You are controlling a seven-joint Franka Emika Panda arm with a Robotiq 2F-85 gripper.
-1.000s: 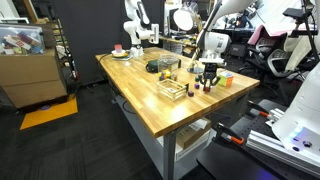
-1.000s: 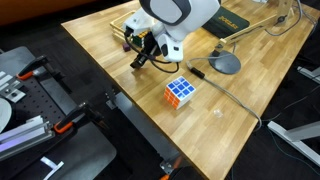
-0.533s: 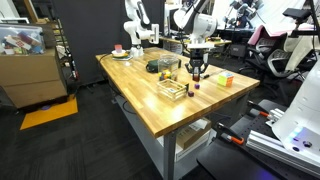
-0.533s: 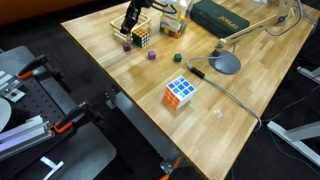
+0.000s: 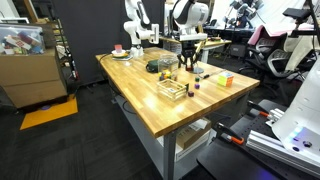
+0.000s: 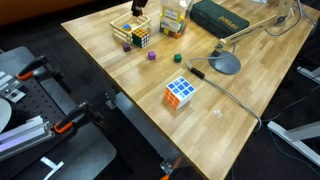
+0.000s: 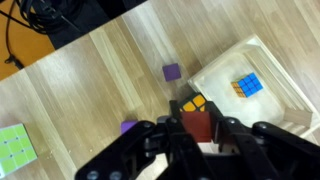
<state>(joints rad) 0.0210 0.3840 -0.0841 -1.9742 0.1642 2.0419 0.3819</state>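
Looks mid-carry. Holding red block in near-shut gripper, clear of table. Wooden tray at 2 o'clock. Next probably needs centring over tray before lowering, then release.

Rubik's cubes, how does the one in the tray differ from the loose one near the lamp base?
The tray cube sits in the wooden tray; the loose cube stands on the bare table. The tray cube looks smaller and black-edged; the loose cube looks bigger, with pale edges. Both are multicoloured and sit flat.
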